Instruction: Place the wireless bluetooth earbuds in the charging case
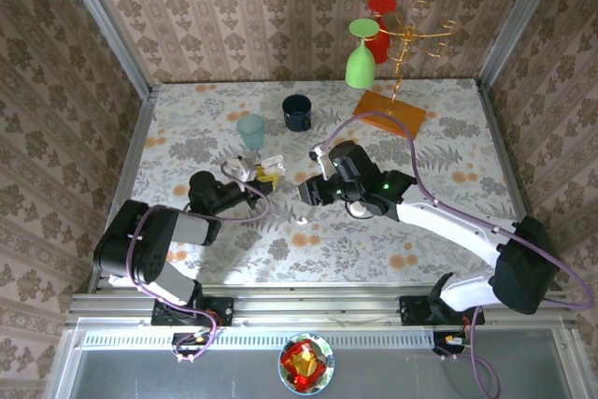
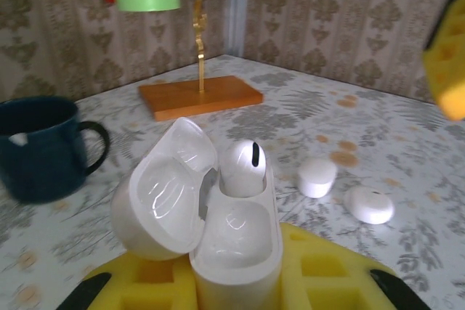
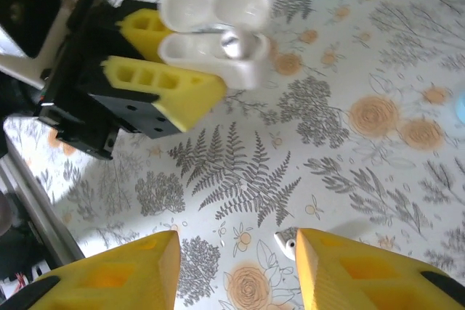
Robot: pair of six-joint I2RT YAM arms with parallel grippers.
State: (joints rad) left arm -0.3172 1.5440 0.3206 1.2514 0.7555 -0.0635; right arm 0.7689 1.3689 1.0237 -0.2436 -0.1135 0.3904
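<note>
The white charging case [image 1: 272, 164] is held off the table with its lid [image 2: 161, 197] swung open, and my left gripper [image 1: 256, 176] is shut on its body [image 2: 236, 248] between yellow pads [image 2: 330, 270]. One glossy white earbud [image 2: 242, 167] sits in the far socket, and the near socket is bare. Another earbud [image 3: 285, 243] lies on the flowered table [image 1: 439, 147], just inside one finger of my right gripper [image 3: 236, 243]. That gripper is open above the table with nothing between its fingers. Two small white pieces [image 2: 317, 177] [image 2: 369, 205] lie past the case.
A teal cup [image 1: 250, 130] and a dark blue mug [image 1: 297, 112] stand behind the case. A gold cup stand on an orange base [image 1: 390, 111] carries a green cup [image 1: 361, 61] and a red cup [image 1: 378, 25] at the back right. Patterned walls enclose the table.
</note>
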